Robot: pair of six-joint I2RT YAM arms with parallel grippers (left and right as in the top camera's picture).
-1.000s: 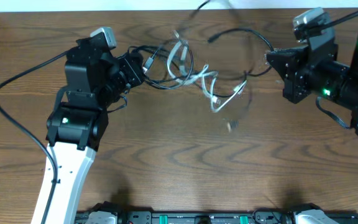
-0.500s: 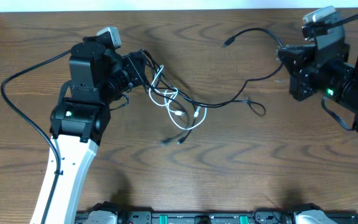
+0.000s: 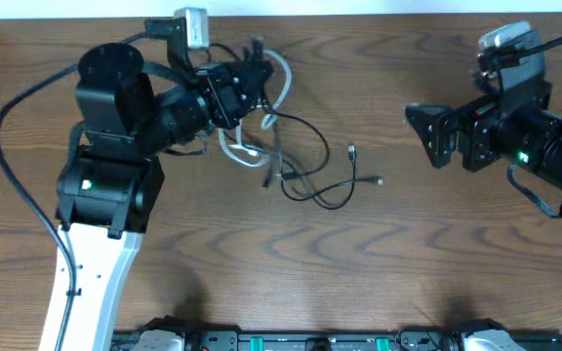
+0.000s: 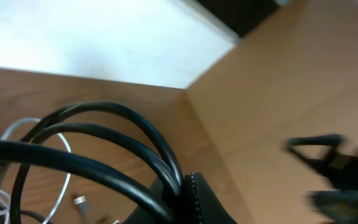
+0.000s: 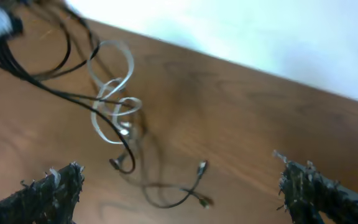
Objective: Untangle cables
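Two arms face each other across a dark wooden table (image 3: 261, 283). From overhead we see the left gripper (image 3: 254, 70) near the far edge, clamped tight on a tangle of thin cables (image 3: 261, 107) bunched at its fingers. One thin black cable (image 3: 332, 203) trails off the bunch and lies in a loose curl on the wood toward the middle, with a small plug end (image 3: 352, 151) just beside the curl.

The right wrist view shows us what the overhead blurs: a thin white cable (image 5: 122, 101) twisted into several loops, with a black strand running through them. The left wrist camera gives mostly black strands arching close against its own finger, hiding most of the tangle.

The right gripper (image 3: 425, 134) stands with jaws spread wide, holding nothing, well apart from the cables.
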